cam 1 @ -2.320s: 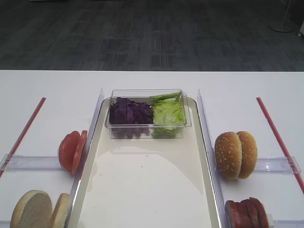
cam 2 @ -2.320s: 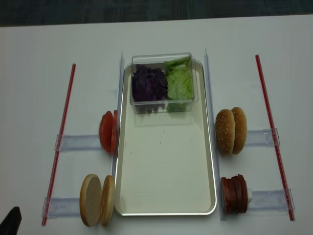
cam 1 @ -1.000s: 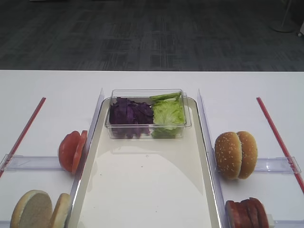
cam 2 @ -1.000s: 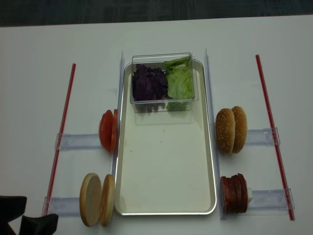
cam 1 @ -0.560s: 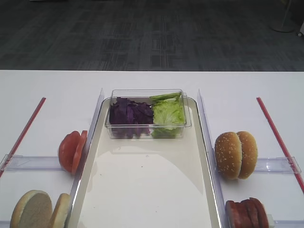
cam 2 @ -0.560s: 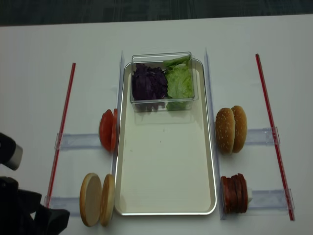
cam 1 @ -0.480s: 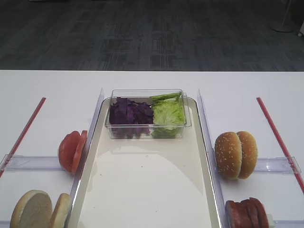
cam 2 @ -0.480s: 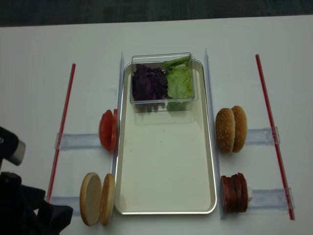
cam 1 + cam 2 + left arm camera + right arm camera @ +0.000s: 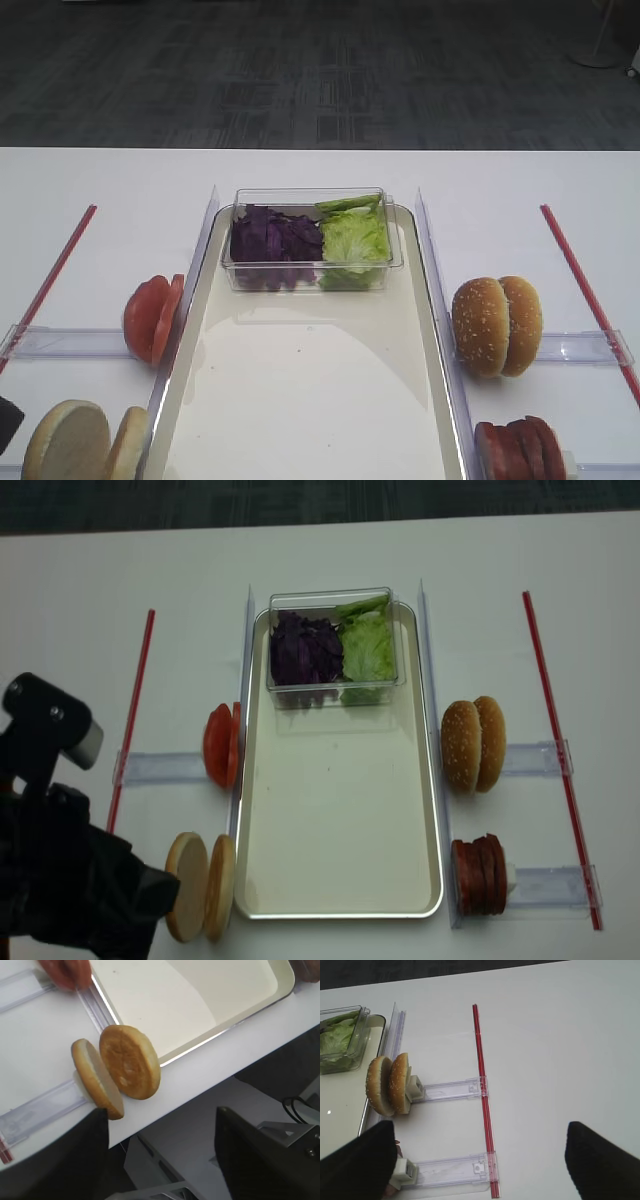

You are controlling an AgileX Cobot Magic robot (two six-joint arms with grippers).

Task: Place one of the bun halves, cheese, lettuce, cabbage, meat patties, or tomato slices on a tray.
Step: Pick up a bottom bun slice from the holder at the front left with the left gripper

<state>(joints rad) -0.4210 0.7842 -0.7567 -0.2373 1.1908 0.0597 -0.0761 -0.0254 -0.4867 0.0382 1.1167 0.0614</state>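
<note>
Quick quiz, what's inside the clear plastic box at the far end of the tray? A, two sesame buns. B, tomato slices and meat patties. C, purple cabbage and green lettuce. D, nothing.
C: the clear plastic box holds purple cabbage on its left side and green lettuce on its right.

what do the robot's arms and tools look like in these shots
The left arm is black and bulky, seemingly draped in dark matte covering, with a black joint housing carrying a pale grey cap and small screws. In both wrist views each tool shows only as dark, blurred finger shapes at the lower corners. No markings are legible.
</note>
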